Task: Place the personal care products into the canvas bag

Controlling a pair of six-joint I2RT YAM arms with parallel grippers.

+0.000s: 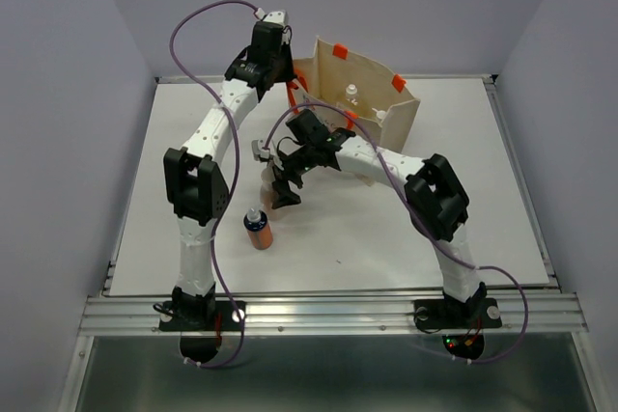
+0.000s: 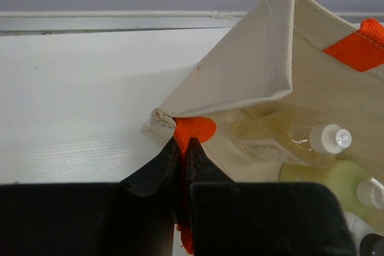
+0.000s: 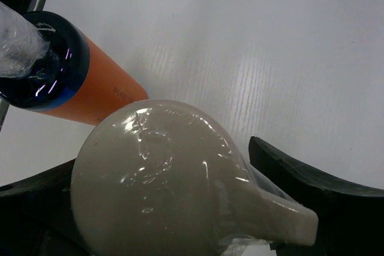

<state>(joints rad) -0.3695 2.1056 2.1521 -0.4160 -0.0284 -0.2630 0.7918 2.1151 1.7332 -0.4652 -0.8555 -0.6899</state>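
Note:
The beige canvas bag (image 1: 372, 103) stands open at the back of the table. My left gripper (image 2: 183, 148) is shut on an orange handle strap (image 2: 195, 130) at the bag's near-left corner. It also shows in the top view (image 1: 288, 84). Inside the bag lie the clear amber bottle (image 2: 282, 139), the pale yellow-green bottle (image 2: 333, 181) and the edge of the white bottle (image 2: 360, 235). My right gripper (image 1: 282, 190) points down with its jaws open around the peach-pink bottle (image 3: 156, 184). The orange-brown bottle with a blue band (image 1: 257, 230) stands just beside it and also shows in the right wrist view (image 3: 90, 88).
The white table (image 1: 386, 229) has a raised metal rail at its near edge (image 1: 328, 311). Grey walls close in the back and both sides. A purple cable (image 1: 208, 12) loops above the left arm.

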